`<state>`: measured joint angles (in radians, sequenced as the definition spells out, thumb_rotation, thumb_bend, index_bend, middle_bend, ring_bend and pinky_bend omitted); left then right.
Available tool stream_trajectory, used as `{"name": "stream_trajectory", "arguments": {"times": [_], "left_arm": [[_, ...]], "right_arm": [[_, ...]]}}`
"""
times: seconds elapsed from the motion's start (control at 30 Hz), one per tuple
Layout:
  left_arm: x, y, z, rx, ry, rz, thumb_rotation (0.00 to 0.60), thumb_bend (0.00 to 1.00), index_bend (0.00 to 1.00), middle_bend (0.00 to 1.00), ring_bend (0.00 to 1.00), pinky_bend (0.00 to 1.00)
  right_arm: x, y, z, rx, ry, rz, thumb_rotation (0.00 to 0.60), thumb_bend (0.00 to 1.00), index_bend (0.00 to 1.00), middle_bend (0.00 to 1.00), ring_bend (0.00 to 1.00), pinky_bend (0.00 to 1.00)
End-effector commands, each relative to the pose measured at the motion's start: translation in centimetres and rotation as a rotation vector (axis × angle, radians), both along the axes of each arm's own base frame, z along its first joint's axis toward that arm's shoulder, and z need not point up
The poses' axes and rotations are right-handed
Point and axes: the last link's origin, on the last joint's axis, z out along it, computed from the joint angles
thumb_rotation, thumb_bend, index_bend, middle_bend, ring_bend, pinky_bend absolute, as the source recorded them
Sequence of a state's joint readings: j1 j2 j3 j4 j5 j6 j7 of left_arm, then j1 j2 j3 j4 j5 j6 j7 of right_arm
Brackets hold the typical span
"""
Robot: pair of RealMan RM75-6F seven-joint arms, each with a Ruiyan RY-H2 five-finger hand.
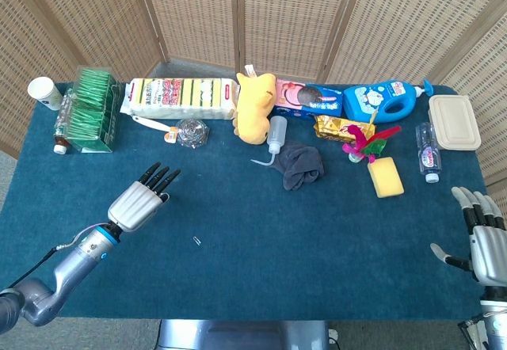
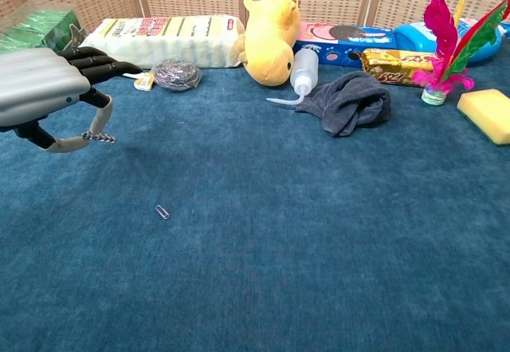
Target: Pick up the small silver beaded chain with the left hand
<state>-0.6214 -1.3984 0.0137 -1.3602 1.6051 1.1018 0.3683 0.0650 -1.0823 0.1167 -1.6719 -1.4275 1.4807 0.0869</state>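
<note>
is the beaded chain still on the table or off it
Off it: in the chest view the chain dangles from the raised left hand, above the cloth.
</note>
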Motion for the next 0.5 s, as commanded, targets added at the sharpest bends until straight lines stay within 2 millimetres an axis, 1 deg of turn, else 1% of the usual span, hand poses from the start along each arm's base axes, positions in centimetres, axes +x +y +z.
{"name": "stream_trajectory", "arguments": {"times": [0.03,0.23,0.4,0.5], "left_arm": [[0.7,-0.7,0.3,-0.029,-0.032,-0.002,0.600,0.66,0.56,0.00,0.00,0.00],[2.2,-2.0,0.5,-0.076,-0.070,-0.012,0.600,0.66,0.57,0.00,0.00,0.00],[3.4,-3.2,0.9,-0.161,-0.128,0.049,0.600,0.66,0.57,0.00,0.00,0.00],[4.3,-4.0,1.8,-0.232,-0.158,0.113,0.600,0.66,0.57,0.00,0.00,0.00]], "right_arm": [[0.0,0.0,0.0,-0.001,-0.002,0.000,0.600,0.17,0.00,0.00,0.00,0.00],[0.1,0.0,0.1,-0.001,-0.004,0.002,0.600,0.17,0.00,0.00,0.00,0.00],[0.1,0.0,0.1,-0.004,-0.007,0.003,0.600,0.17,0.00,0.00,0.00,0.00],[0.1,0.0,0.2,-0.005,-0.009,0.004,0.600,0.17,0.00,0.00,0.00,0.00]]}}
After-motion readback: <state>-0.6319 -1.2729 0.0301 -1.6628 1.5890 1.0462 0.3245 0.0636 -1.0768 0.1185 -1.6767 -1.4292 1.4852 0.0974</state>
